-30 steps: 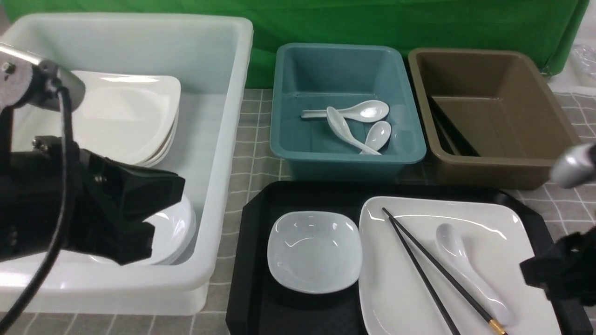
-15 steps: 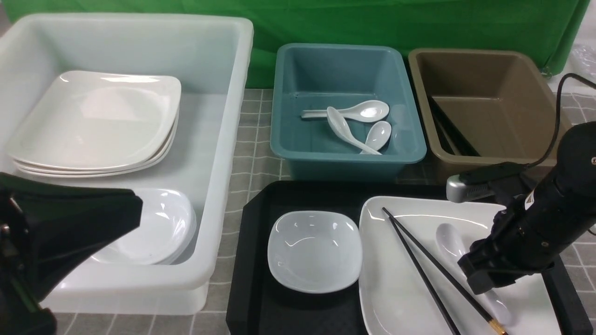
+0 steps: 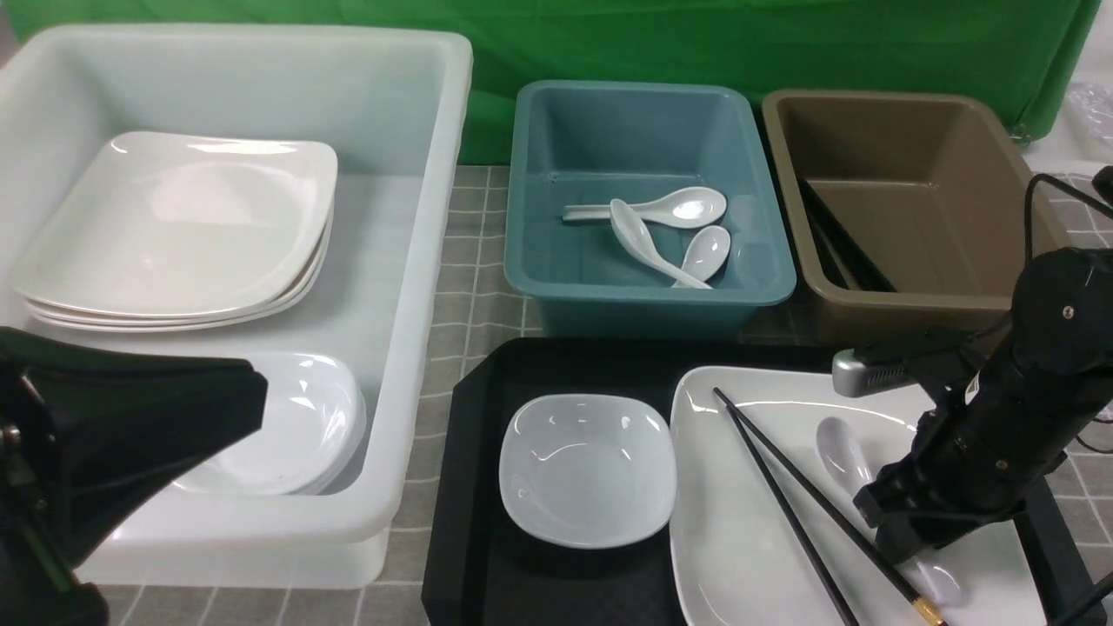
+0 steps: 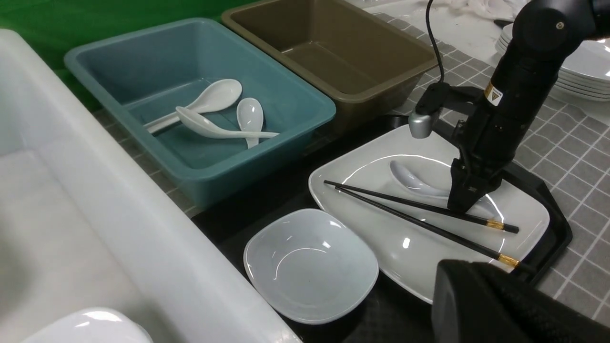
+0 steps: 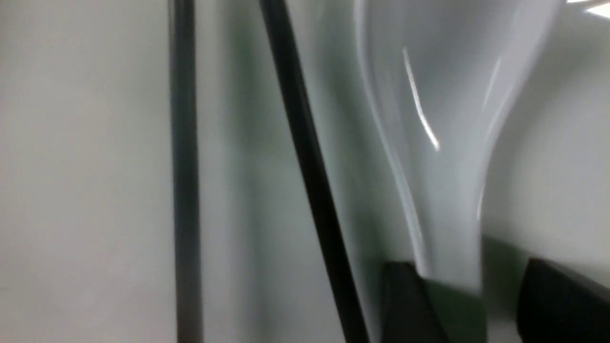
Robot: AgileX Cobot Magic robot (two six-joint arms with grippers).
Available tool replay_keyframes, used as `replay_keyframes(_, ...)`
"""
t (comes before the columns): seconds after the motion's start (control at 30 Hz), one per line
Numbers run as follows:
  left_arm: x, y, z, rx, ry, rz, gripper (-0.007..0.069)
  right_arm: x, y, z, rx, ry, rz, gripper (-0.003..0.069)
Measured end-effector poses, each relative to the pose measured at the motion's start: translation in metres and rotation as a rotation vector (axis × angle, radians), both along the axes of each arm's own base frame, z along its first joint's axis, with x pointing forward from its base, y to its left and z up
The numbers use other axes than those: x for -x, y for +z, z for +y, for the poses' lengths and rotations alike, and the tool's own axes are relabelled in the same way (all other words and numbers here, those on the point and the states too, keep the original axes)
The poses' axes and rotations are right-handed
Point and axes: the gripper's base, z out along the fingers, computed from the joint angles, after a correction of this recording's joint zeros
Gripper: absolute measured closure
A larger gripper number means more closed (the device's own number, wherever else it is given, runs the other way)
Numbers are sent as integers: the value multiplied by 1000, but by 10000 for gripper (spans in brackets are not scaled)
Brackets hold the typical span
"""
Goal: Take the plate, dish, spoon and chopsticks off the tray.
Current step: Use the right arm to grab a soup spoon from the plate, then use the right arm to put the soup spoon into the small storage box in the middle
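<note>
The black tray [image 3: 565, 365] holds the small dish [image 3: 587, 469] on its left and the large white plate [image 3: 748, 556] on its right. The black chopsticks [image 3: 809, 489] lie aslant across the plate. Beside them on the plate lies the white spoon [image 3: 839, 439], bowl end away from me. My right gripper [image 3: 904, 546] is down on the plate, open, its fingers straddling the spoon's handle [image 5: 429, 119], with a gap showing on one side. My left gripper [image 3: 248, 396] hovers shut and empty at the near left, in front of the white tub.
A white tub [image 3: 417, 261] at left holds stacked plates [image 3: 183, 226] and dishes [image 3: 304, 426]. Behind the tray stand a teal bin [image 3: 643, 300] with three spoons and a brown bin [image 3: 913, 309] with black sticks. More plates [image 4: 586, 66] are stacked beyond the right arm.
The right arm swung in from the right edge and came down over the spoon handle, then sank a little lower. The left arm rose a little and shifted from over the tub toward the near left corner.
</note>
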Motion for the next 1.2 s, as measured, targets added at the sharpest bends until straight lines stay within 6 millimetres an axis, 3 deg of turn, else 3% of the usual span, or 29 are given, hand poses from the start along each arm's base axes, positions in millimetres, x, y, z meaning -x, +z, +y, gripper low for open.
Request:
replay_keyframes(0.07, 0, 0, 0, -2, -1, -2, 622, -1, 0, 0, 4, 13, -5, 351)
replay_keyframes(0.17, 0, 0, 0, -4, -2, -3, 622, -2, 0, 0, 10, 52, -13, 479)
replay_keyframes(0.37, 0, 0, 0, -9, -4, -4, 622, 5, 14, 0, 1, 85, -3, 484)
replay_keyframes(0.4, 0, 0, 0, -11, 0, -12, 622, 10, 36, 2, -21, 90, -27, 484)
replay_keyframes(0.47, -1, 1, 1, -8, 6, -22, 622, 13, 51, 5, -47, 96, -64, 484)
replay_keyframes(0.5, -3, 3, 1, 4, 25, -49, 622, 15, 80, 15, -126, 128, -180, 484)
replay_keyframes(0.6, -7, 9, 3, 27, 66, -117, 622, 2, 127, 35, -285, 130, -461, 484)
replay_keyframes(0.7, -9, 12, 5, 42, 88, -146, 622, -15, 143, 42, -344, 89, -577, 484)
replay_keyframes(0.77, -10, 13, 5, 48, 98, -158, 622, -43, 153, 50, -383, 47, -675, 484)
replay_keyframes(0.8, -10, 13, 5, 47, 97, -158, 622, -74, 153, 59, -398, 26, -726, 484)
replay_keyframes(0.83, -10, 13, 5, 46, 95, -156, 622, -91, 149, 64, -403, 15, -738, 484)
replay_keyframes(1.03, -9, 11, 5, 32, 84, -143, 622, -159, 110, 85, -413, -24, -730, 466)
replay_keyframes(1.1, -8, 10, 4, 24, 74, -130, 622, -172, 97, 89, -410, -25, -718, 396)
replay_keyframes(1.2, -7, 8, 4, 16, 63, -117, 622, -179, 85, 93, -409, -18, -683, 226)
